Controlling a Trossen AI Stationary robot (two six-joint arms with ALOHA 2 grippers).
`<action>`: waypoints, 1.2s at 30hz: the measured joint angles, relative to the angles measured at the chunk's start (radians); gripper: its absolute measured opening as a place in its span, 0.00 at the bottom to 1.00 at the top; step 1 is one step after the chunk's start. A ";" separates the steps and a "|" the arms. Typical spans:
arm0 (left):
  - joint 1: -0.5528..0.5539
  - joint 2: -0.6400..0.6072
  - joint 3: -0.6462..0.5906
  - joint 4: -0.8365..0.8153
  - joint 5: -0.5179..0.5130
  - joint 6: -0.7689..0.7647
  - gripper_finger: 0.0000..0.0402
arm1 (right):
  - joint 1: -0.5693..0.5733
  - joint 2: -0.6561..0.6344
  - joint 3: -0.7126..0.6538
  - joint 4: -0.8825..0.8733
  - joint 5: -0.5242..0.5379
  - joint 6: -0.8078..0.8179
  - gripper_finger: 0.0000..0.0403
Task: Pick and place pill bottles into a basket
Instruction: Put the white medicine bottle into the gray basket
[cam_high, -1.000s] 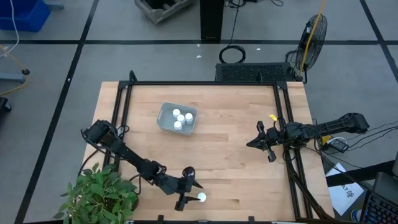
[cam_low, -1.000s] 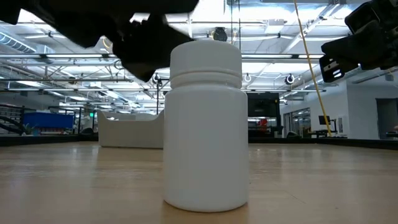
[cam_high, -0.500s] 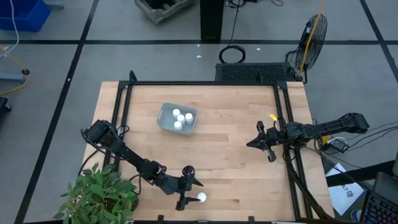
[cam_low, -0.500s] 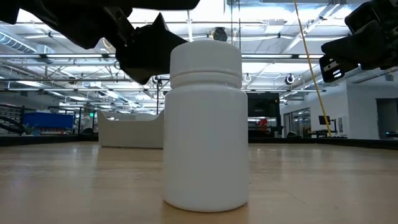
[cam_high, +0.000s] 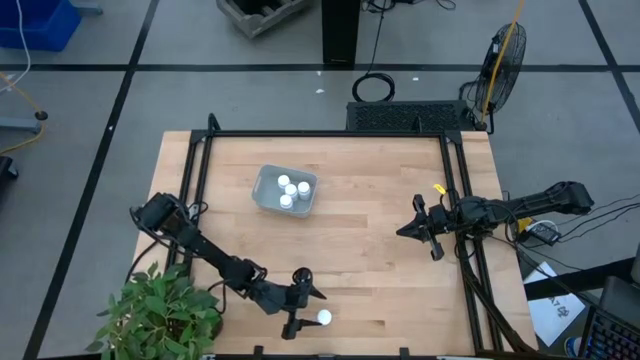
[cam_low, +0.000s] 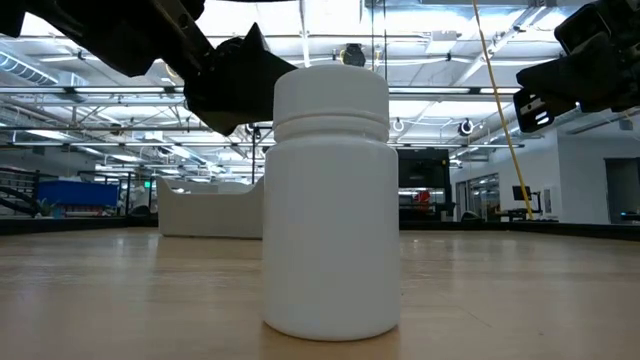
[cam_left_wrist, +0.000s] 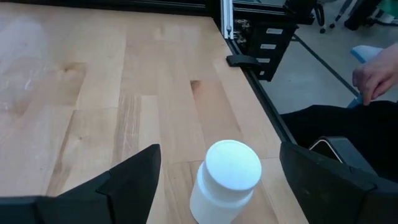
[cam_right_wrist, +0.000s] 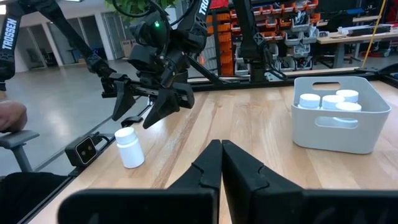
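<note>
Wooden table (cam_high: 370, 250) bears basket (cam_high: 266, 196); left gripper (cam_high: 309, 306) wide, right gripper (cam_high: 408, 231) closed

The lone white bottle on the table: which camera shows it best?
The low view: the bottle stands upright, filling the picture, cap and ribbed neck clear. The high view shows a white dot beside the open left gripper. The left wrist view looks down on its cap; the right wrist view shows it small.

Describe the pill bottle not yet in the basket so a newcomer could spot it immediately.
On the wooden table, find the near edge beside the potted plant. The left tool hovers there, open, around a lone white pill bottle. Unlike the others, which sit in the basket, it stands upright on bare wood.
</note>
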 joint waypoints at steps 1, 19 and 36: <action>-0.001 0.000 0.000 0.000 0.000 0.000 0.83 | 0.000 0.000 0.000 0.000 0.000 0.000 0.01; 0.005 0.105 0.129 -0.130 0.036 0.035 0.83 | 0.000 0.000 0.000 0.000 0.000 0.000 0.01; 0.015 0.105 0.133 -0.129 0.055 0.025 0.61 | 0.000 0.000 0.000 0.000 0.000 0.000 0.01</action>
